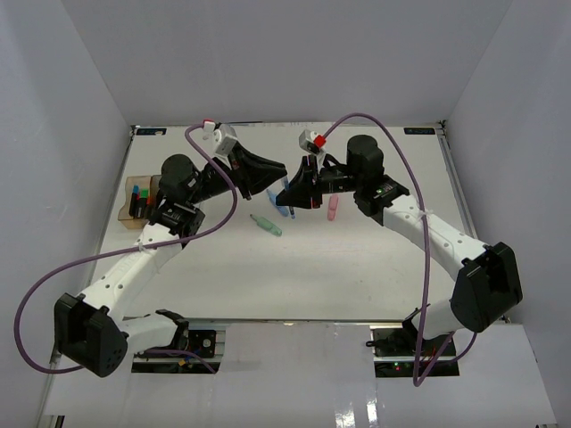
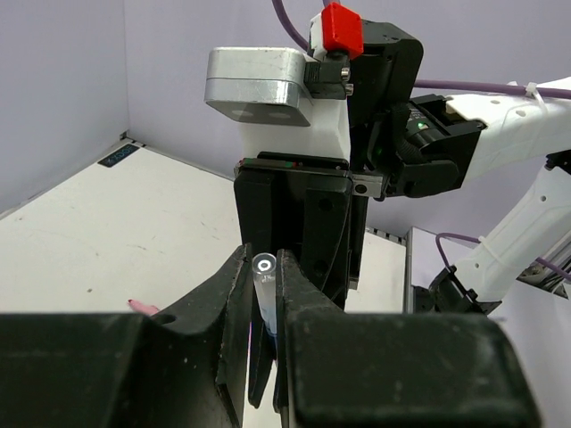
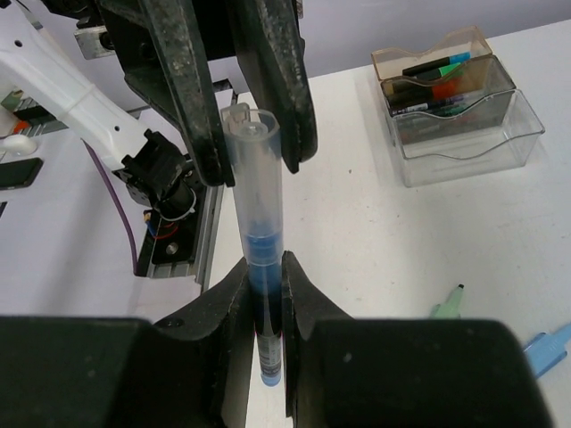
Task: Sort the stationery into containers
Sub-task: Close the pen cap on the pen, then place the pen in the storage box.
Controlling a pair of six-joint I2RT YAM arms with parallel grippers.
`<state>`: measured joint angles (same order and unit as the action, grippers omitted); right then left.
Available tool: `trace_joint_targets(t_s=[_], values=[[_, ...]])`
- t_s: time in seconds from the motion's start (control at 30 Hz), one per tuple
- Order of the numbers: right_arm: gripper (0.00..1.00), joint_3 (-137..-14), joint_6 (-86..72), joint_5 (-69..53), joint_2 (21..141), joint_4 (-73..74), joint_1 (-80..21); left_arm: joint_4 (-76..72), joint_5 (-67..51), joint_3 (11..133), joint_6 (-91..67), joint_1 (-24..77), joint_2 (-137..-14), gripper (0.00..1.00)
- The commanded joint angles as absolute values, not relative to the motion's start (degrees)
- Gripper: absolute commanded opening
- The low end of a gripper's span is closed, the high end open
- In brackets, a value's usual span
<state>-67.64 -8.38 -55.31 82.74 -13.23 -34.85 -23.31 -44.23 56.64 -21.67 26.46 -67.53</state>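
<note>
**1 pen, 2 hands, mid-air**

The left hand (image 2: pixel 264 299) and the right hand (image 3: pixel 266 290) meet nose to nose above the middle of the surface (image 1: pixel 357 267). Both are clenched on the same pen (image 3: pixel 254 196): the right pinches its blue lower barrel, the left its clear upper end. The pen hangs between them, off the surface, roughly crosswise to both sets of fingers.

A double grip like this reads as a hand-over. The containers (image 3: pixel 522 134) sit at the left side of the surface, close to the left arm and well apart from the right, so passing the pen across would make sense. It could equally be a tug on the clear cap; I cannot tell which.

Of the 3 joined boxes, the amber and grey ones already hold markers and pens. Loose stationery lies near the hands — a green piece (image 1: pixel 266 225), a pink piece (image 1: pixel 333 208) and some blue pieces (image 1: pixel 275 198) just beneath them.

The surface is plain white and matte. Pale walls (image 1: pixel 285 53) close it in on 3 sides.
</note>
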Motion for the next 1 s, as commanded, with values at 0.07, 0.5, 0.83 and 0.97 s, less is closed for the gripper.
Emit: trace_joint_targets(t_s=[0.07,0.5,0.83,0.97], values=[[0.09,-70.1,-10.4,-53.1,78.0,-30.7,-33.4,-10.1,-52.5,52.2,-21.2,27.9,-69.1,0.0],[0.4,-69.1,-10.1,-52.5,77.4,-28.9,-33.3,-10.5,-51.9,51.2,-19.9,27.9,-69.3,0.0],[0.83,-62.8,-7.8,-53.3,75.2,-23.7,-33.3,-10.0,-46.9,53.1,-19.5,27.9,-69.0,0.0],[0.95,-57.1,-6.2,-51.9,72.3,-20.8,-33.3,-8.4,-42.8,53.3,-18.4,27.9,-69.3,0.0]])
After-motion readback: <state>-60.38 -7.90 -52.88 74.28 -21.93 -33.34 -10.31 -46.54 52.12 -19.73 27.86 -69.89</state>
